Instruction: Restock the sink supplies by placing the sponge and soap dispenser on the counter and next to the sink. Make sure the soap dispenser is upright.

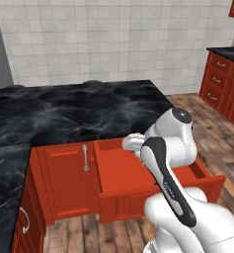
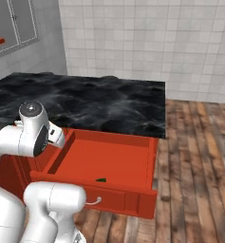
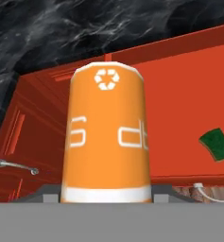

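Hand view: jaws around soap dispenser [image 3: 106, 137].

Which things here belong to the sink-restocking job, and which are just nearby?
Job:
- soap dispenser, held in the shut gripper
- sponge, lying in the open red drawer

Nearby:
- black marble island slab
- cabinet door handle
- wood floor

1. The left base view looks forward and down at the open drawer [image 1: 138, 173] from behind-left.
2. The right base view faces the same drawer [image 2: 109, 166] from behind-right.
3. The hand view is very near, just above the drawer [image 3: 189, 94].
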Tool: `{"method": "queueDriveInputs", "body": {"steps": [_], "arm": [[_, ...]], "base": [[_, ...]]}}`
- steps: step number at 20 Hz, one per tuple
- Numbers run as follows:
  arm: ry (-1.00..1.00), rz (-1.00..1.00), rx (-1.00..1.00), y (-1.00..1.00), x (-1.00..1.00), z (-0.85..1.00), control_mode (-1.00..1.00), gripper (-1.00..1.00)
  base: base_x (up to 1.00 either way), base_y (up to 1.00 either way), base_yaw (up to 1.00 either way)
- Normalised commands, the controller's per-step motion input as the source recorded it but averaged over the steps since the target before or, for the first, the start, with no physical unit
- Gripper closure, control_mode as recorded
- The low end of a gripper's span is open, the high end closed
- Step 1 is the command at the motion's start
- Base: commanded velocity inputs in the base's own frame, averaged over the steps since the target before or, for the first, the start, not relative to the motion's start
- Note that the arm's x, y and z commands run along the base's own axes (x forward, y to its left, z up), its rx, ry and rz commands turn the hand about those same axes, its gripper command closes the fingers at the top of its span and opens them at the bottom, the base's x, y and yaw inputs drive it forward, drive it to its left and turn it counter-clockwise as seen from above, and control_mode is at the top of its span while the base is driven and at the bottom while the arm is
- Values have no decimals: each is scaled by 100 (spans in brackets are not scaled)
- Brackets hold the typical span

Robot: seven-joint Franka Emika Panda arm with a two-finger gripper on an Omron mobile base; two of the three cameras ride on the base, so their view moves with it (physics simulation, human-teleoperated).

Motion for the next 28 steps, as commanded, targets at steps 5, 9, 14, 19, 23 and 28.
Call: {"method": "queueDriveInputs", "body": {"steps": [5,9,14,19,23,28], "arm": [[0,0,0,0,0,0,100,100],[0,0,0,0,0,0,100,100],[0,0,0,0,0,0,100,100],[0,0,0,0,0,0,100,100],[0,0,0,0,0,0,100,100],[0,0,0,0,0,0,100,100]], "base": [[-83,0,49],[-83,0,56],[-74,0,63],[-62,0,64],[-33,1,68],[-1,6,76]]}}
